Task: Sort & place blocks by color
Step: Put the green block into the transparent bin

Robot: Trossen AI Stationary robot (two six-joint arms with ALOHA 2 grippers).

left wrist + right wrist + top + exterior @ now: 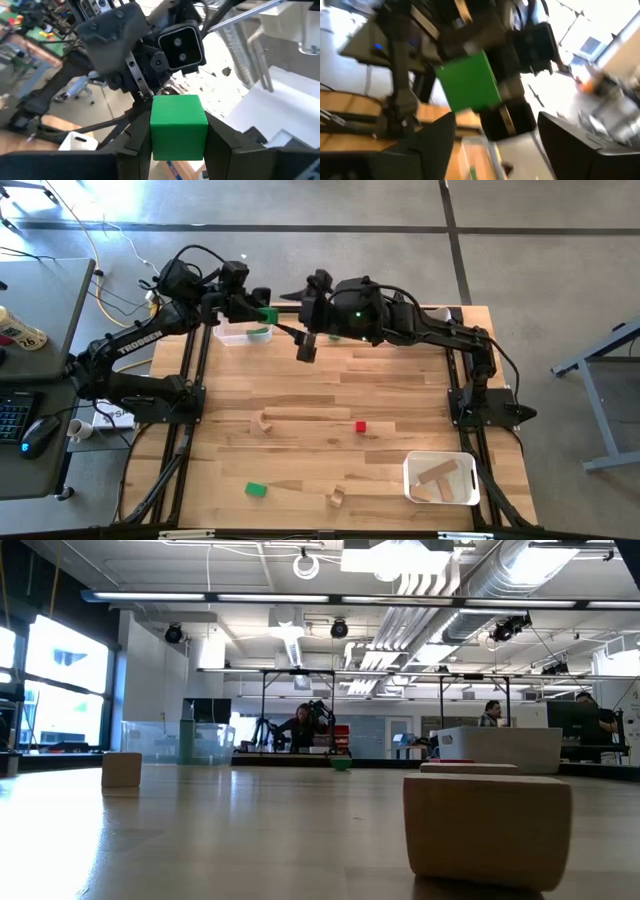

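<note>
Left wrist view shows a green cube [178, 127] clamped between the left gripper [178, 150]'s 2 dark fingers [225, 147], which press on its two sides. In the high view that cube [268, 315] is held in the air by the left gripper [262, 311] at the far side of the table [300, 380], well above the level of the far bin [243, 333], a clear plastic box that already has a green piece [260, 332] inside.

The right gripper [306, 346] hangs just to the right of that bin, its arm reaching in from the right edge of the table. The right wrist view looks at the held green cube [468, 82] past this gripper's own fingers [432, 142], which stand apart with nothing between them, so its jaws are released.

Farther out on the table lie loose blocks: a red cube [361, 426] near the middle, a plain wood cube [266, 421] to its left, another green block [256, 490] at the near left, and a plain wood piece [336, 498] at the near edge. A white bin [412, 471] at the near right holds plain wood bars [440, 478].

The low view shows 2 plain wood blocks close up, one at the right [487, 828] and one at the left [121, 769].
</note>
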